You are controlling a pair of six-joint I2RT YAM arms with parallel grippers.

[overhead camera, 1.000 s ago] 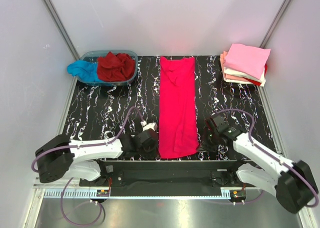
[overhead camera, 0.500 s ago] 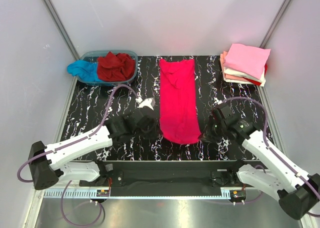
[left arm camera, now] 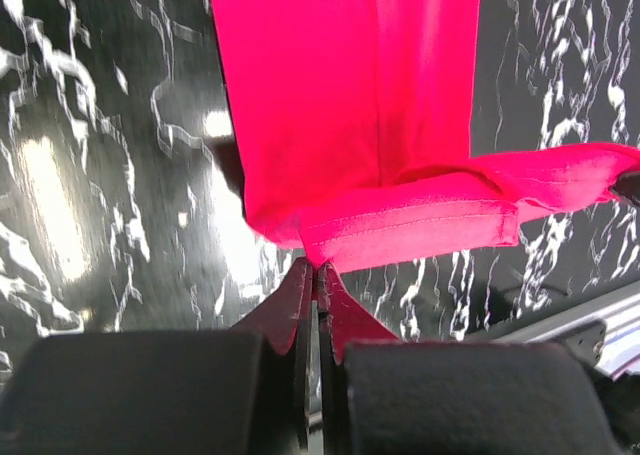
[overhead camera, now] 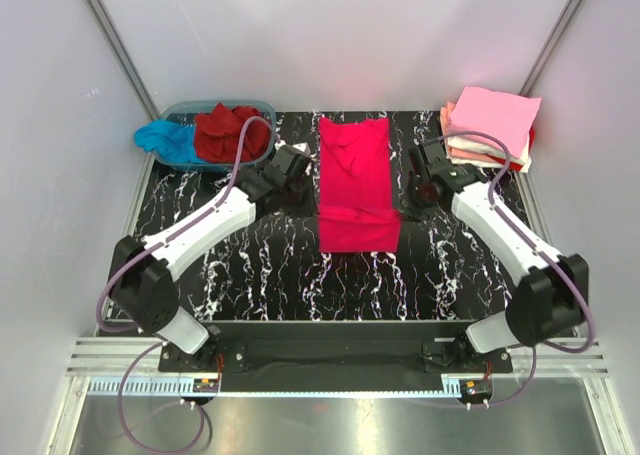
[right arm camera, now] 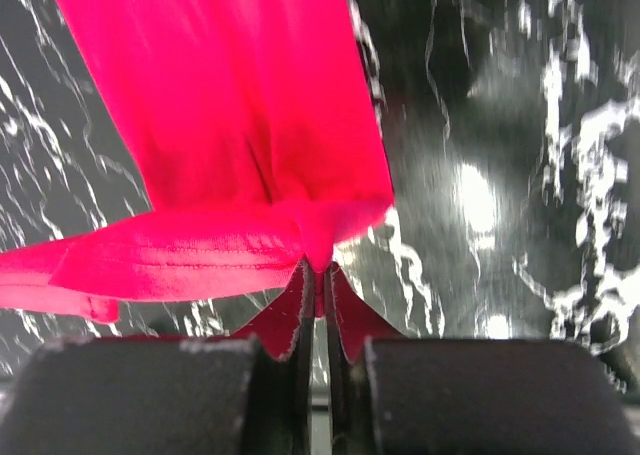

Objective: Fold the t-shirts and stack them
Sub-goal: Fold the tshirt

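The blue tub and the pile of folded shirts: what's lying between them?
The bright red t-shirt, pinched by the left gripper and right gripper, seen in the top view.

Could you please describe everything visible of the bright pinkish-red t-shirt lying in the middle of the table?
The pinkish-red t-shirt is soft, cotton-like cloth folded into a narrow strip lying lengthwise on the black marbled table. Its near end is doubled back over the strip, stitched hem showing. The left tool and right tool each pinch one hem corner; the far end is wrinkled.
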